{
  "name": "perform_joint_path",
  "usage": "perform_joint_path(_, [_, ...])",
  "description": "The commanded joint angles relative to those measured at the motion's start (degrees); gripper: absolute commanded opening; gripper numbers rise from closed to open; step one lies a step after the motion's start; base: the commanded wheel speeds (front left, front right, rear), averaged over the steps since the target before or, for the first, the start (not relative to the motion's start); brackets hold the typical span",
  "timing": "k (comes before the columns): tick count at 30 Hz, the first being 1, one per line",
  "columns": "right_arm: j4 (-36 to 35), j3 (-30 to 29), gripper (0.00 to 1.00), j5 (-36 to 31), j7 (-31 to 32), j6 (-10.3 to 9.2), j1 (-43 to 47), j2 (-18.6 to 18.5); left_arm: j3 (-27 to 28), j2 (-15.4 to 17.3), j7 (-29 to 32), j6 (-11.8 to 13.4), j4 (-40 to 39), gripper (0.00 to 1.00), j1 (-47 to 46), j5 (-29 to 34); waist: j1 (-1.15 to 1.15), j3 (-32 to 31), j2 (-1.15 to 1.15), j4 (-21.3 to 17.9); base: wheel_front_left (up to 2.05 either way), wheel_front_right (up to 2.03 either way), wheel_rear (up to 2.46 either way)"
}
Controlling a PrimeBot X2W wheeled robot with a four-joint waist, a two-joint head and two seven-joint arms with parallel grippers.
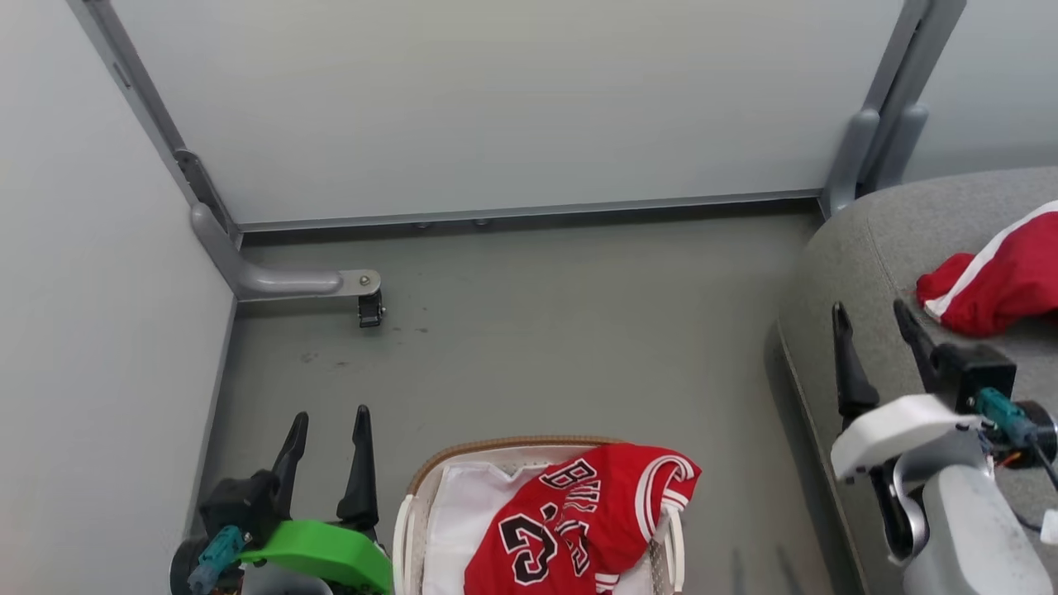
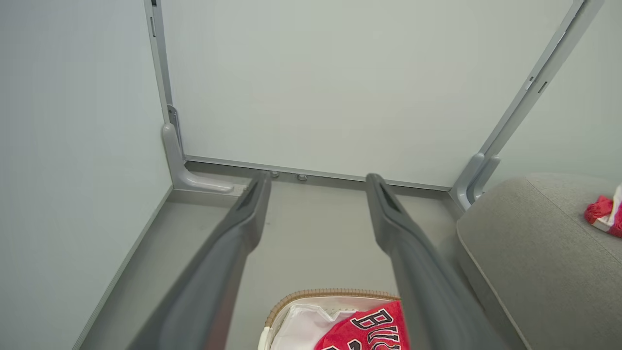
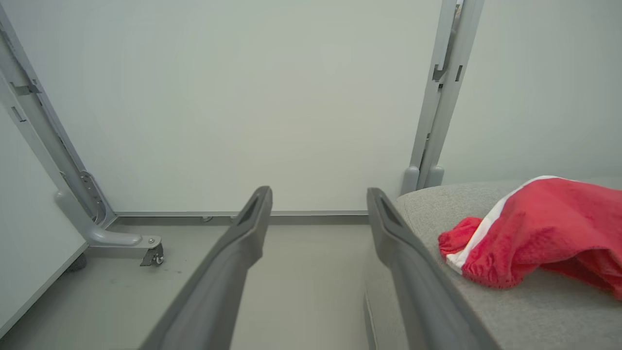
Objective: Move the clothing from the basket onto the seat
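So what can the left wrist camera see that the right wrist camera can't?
Left wrist view: the basket at the bottom, with the red jersey and a white liner in it.
Right wrist view: a little wheel under the grey panel foot.
Both: the grey sofa with the red shorts lying on it, the floor, the pale wall panels, and that arm's own dark jaws, standing open.

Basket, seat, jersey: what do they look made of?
Basket: off-white, dotted, woven-looking wall, brown woven-looking rim. Liner: white cloth, creased. Seat: matte grey upholstery fabric with a visible weave. Jersey: red, probably synthetic knit; it drapes limp, and the lettering could be printed or stitched.
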Motion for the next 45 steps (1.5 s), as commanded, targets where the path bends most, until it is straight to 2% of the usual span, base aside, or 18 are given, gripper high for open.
perform_joint_path(1, [-1.28,-0.41,1.0,1.09,-0.11,-0.08,3.02,0.61,0.74,-0.33,-0.04,-0.09,-0.42,1.0,1.85,0.4,0.01,-2.61,0.0,2.41,0.0,0.0,0.0])
perform_joint_path(8, [-5.58,3.37,1.0,5.34,-0.11,-0.08,11.56,1.27,3.1,-0.73,-0.05,-0.61,-1.39,1.0,6.28,1.33,0.01,-3.68,0.0,2.59,0.0,0.0,0.0])
perform_joint_path(14, [-7.18,4.54,1.0,5.52,-0.11,-0.08,15.21,1.27,3.66,-1.4,-0.05,-1.1,-1.21,1.0,7.38,1.9,0.01,-4.39,0.0,2.68,0.0,0.0,0.0])
perform_joint_path(45, [-6.35,5.26,1.0,4.73,-0.11,-0.08,14.6,1.3,4.76,-2.74,-0.05,-3.02,1.09,1.0,6.09,3.98,0.01,-4.06,0.0,1.48,0.0,0.0,0.0])
